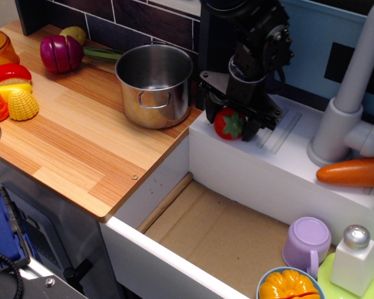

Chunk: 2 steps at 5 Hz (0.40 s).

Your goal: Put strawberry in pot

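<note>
Single view: high front-left, angled down, counter (pixel 81 143) close.

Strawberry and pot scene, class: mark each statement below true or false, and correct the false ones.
1. The strawberry lies inside the pot. False: it sits on the white sink ledge, beside the pot.
2. The claw is at the strawberry. True.
3. The pot stands upright on the wooden counter. True.
4. The lilac cup stands on the wooden counter. False: it lies in the sink basin.
5. A toy carrot lies near the tap. True.
</note>
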{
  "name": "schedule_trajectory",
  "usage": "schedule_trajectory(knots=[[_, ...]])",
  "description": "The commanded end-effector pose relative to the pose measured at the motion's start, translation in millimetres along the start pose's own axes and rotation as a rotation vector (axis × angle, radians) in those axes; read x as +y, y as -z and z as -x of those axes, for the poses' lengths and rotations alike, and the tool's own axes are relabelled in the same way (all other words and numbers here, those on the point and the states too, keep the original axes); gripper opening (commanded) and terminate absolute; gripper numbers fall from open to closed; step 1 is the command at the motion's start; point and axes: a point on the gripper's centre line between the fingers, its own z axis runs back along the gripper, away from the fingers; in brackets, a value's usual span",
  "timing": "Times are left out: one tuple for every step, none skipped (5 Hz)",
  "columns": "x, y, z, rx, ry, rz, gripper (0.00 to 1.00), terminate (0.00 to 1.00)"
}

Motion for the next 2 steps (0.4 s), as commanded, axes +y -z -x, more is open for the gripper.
schedule_trajectory(knots=[[1.6, -39.8, -19.7, -0.01, -0.001, 0.016, 0.0, 0.0], [14.2, -67.1, -12.3, 0.038, 0.004, -0.009, 0.0, 0.0]])
